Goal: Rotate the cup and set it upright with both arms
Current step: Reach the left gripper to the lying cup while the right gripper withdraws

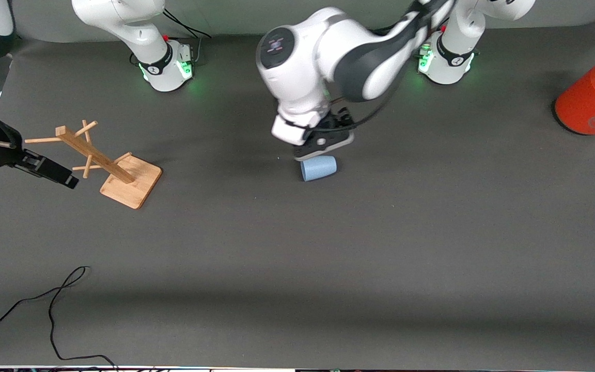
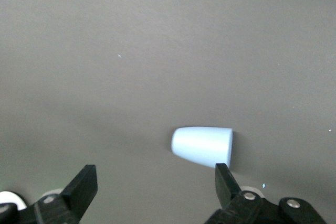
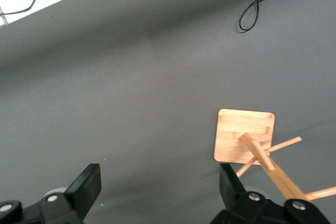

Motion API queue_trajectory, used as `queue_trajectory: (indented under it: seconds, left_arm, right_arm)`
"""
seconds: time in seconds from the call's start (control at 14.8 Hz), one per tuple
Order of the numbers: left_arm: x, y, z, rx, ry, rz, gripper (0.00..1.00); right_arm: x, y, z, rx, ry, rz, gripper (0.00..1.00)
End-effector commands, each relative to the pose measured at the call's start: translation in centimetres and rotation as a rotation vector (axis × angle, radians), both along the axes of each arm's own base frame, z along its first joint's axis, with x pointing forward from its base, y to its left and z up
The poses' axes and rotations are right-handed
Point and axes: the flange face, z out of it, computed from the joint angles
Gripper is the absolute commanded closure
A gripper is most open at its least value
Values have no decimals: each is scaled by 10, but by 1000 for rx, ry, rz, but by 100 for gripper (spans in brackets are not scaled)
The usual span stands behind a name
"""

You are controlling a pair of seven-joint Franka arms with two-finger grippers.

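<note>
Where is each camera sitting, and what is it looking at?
Front view: high up across the table, facing both white arms and their green-lit bases; the left hand hangs over the small pale-blue plastic cup lying on its side.
Left wrist view: on the left arm, looking down past its open fingers at the cup.
Right wrist view: on the waiting right arm, open hand above the wooden peg rack.
Shared: front and left wrist show the cup; front and right wrist the rack.

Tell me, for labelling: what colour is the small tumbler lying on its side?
Pale blue. The small smooth plastic tumbler shows best in the left wrist view.
</note>
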Motion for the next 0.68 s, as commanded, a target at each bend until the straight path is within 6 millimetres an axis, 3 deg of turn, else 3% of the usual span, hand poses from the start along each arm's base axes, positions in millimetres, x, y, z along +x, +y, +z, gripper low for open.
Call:
queue_trajectory:
  seconds: [0.0, 0.2, 0.41, 0.61]
  left_arm:
    - [-18, -52, -53, 84, -70, 23, 0]
    - [-43, -74, -118, 177, -68, -24, 0]
    - [-52, -76, -171, 255, -56, -49, 0]
    - [-52, -72, -205, 297, -52, -67, 0]
  right_arm:
    - [-30, -12, -14, 31, -8, 58, 0]
    - [-45, -17, -44, 35, 7, 106, 0]
    - [-47, -18, -44, 21, 13, 179, 0]
    - [-47, -23, -47, -20, 18, 194, 0]
